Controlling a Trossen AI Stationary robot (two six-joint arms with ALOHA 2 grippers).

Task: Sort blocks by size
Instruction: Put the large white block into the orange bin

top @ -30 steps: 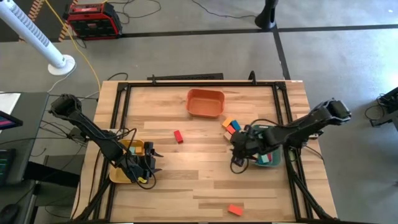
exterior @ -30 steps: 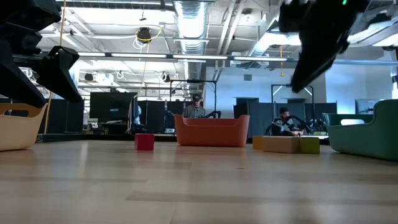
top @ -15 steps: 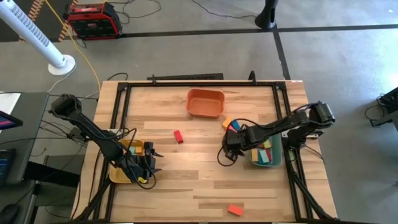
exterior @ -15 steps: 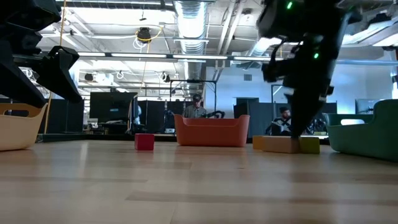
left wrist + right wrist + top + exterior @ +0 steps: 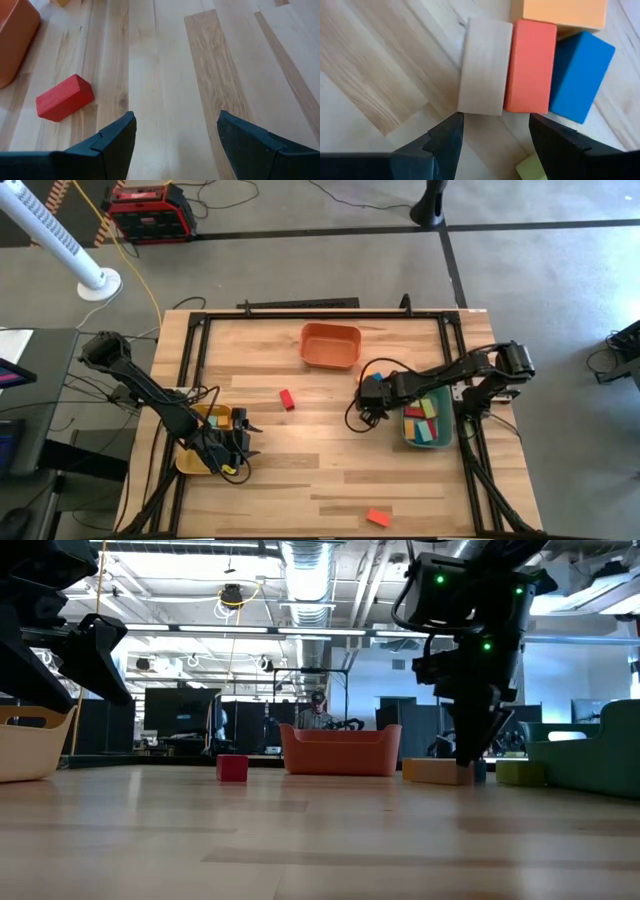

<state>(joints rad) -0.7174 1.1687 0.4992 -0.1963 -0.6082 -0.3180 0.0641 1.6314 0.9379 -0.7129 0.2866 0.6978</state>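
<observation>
1. Handling: you are dealing with small painted wooden blocks. Judge them rigid, light and unbreakable, with smooth paint that may slip under a skewed pinch. Take each across its two long flat faces, near the middle.
2. Target cluster: in the right wrist view a tan block, a red-orange block and a blue block lie side by side, faces touching, with an orange block against their far ends. Packed this tightly, you probably need to part them before a finger fits between.
3. Right gripper: its fingers stand apart, empty, poised just short of the tan and red-orange blocks, beside the green tray, which already holds several blocks.
4. Left gripper: jaws spread, holding nothing, waiting over the yellow tray at the table's left.
5. Strays: a red bar lies alone mid-table near the orange tray; another red-orange block sits near the front edge.
</observation>
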